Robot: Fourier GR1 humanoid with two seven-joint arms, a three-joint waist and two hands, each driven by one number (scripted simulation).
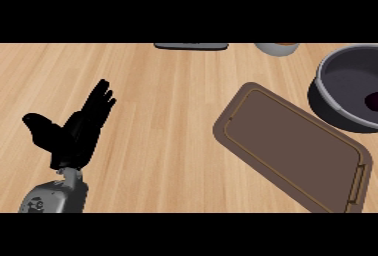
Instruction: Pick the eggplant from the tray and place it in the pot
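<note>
The left hand (74, 132) rests at nine o'clock, fingers straight and spread, holding nothing. The brown tray (295, 150) lies bare at four o'clock. At two o'clock the eggplant (371, 102) shows dark purple inside the grey pot (332, 100).

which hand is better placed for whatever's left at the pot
Only the left hand shows, open and resting at the view's left, far across the counter from the pot. The right hand is out of view, so its placing cannot be judged.
</note>
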